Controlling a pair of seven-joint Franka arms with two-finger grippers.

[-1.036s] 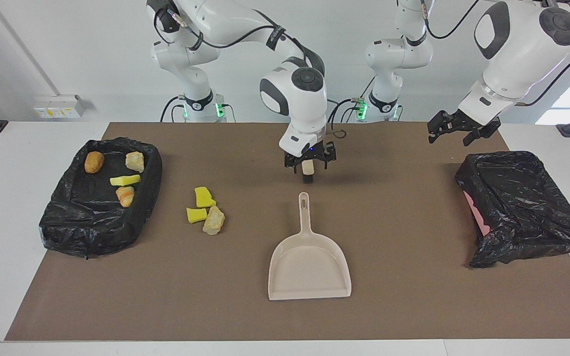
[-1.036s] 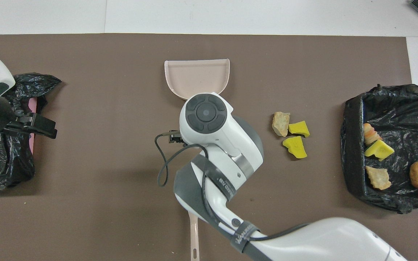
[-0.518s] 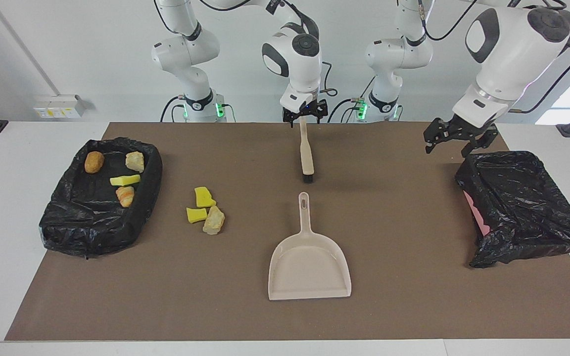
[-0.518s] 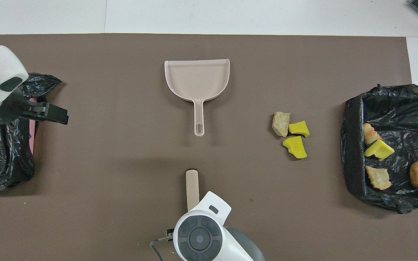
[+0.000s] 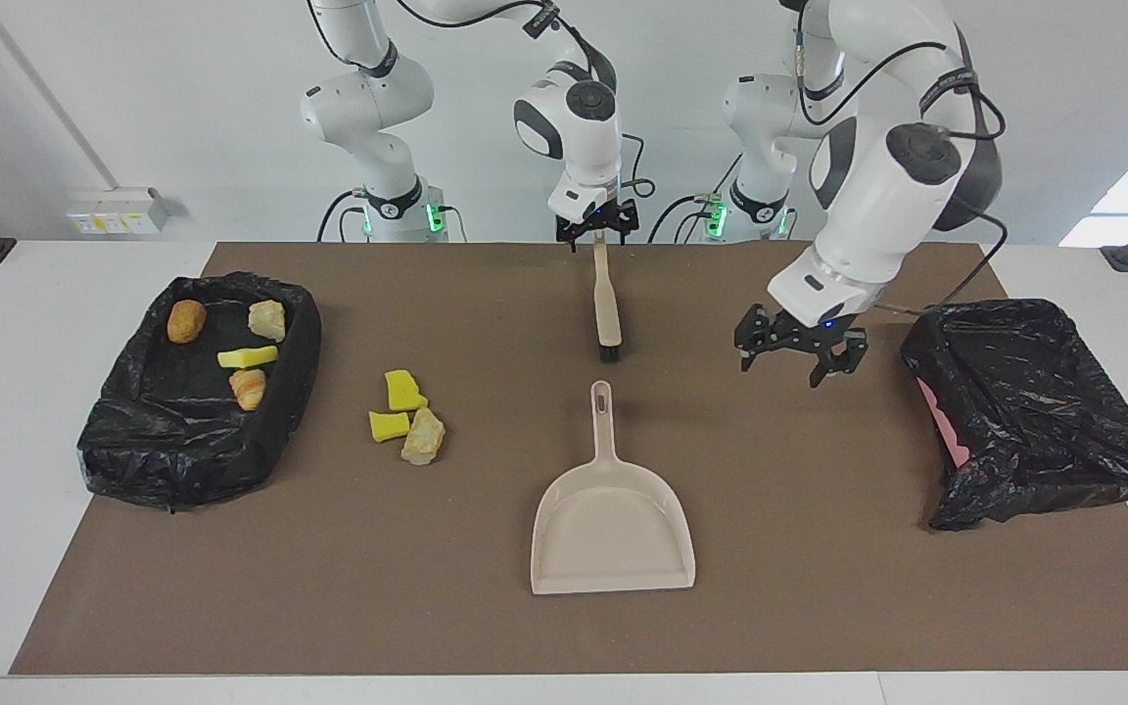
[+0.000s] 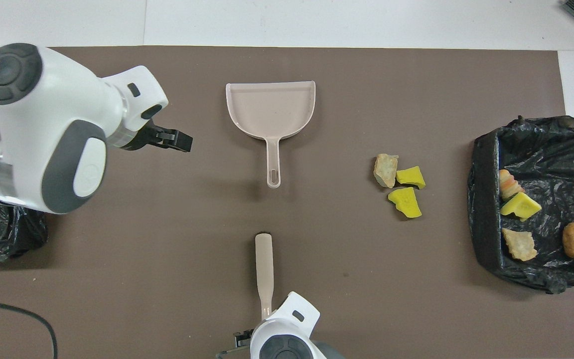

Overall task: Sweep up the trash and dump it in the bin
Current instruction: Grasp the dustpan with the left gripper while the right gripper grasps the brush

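Both arms are the usual glossy white Frankas with rounded shells and dark grey rubbery bands at the joints. The left arm (image 5: 877,186) has a big round dark grey cap on its wrist joint, the right arm (image 5: 569,117) has the same sort of cap. Black cables loop loosely along the links on both, strapped on with black bands. Each base has a black collar ring with small green lights glowing beside it. The gripper hardware on both is matte black.
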